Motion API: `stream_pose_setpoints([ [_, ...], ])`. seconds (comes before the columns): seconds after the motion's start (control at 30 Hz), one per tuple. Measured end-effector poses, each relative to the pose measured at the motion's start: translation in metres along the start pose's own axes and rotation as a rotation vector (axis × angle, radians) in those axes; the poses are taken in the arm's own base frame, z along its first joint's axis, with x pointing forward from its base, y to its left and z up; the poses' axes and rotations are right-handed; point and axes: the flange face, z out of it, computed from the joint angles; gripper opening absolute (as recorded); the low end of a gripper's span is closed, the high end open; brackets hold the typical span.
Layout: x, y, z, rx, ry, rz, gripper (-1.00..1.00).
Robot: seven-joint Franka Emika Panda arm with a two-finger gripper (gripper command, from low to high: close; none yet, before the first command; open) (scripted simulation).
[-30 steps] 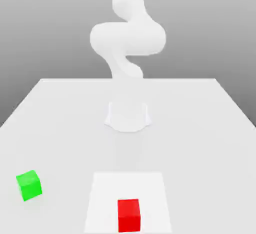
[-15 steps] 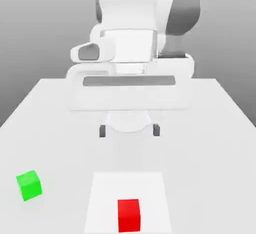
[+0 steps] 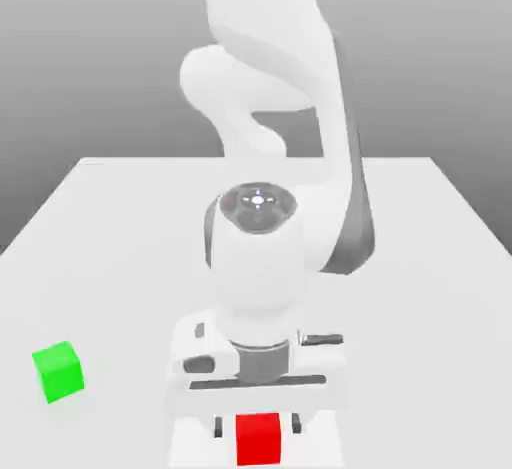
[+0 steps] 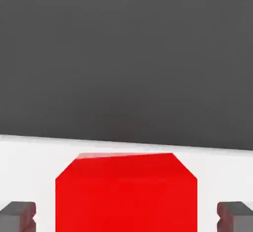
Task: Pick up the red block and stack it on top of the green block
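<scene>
The arm bends forward and down over the white tabletop (image 3: 420,257), its hand pointing straight down. The gripper (image 3: 257,425) is spread wide, one finger (image 4: 17,215) on each side of the red block (image 3: 258,438) without touching it. The block sits on the tabletop at 6 o'clock in the exterior view; the green block (image 3: 58,371) rests well apart, toward 8 o'clock.

You are looking across the worktop (image 3: 440,247) toward the arm; the hand view is hugging the red block (image 4: 126,194), shared by both.
</scene>
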Motion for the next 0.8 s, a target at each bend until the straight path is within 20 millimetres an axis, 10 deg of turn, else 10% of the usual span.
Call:
stream_pose_setpoints([
  [0.13,0.0,0.0,0.0,0.0,0.0,0.0,-1.0],
  [0.3,0.002,0.003,-0.054,-0.001,0.0,0.008,-1.0],
  [0.5,0.071,0.138,-0.081,-0.009,0.006,0.321,-1.0],
  [0.63,0.096,0.266,-0.089,-0.001,0.001,0.599,-1.0],
  [0.77,0.096,0.275,-0.047,0.001,-0.001,0.619,-1.0],
  [0.8,0.096,0.276,-0.038,0.0,-0.001,0.619,1.0],
])
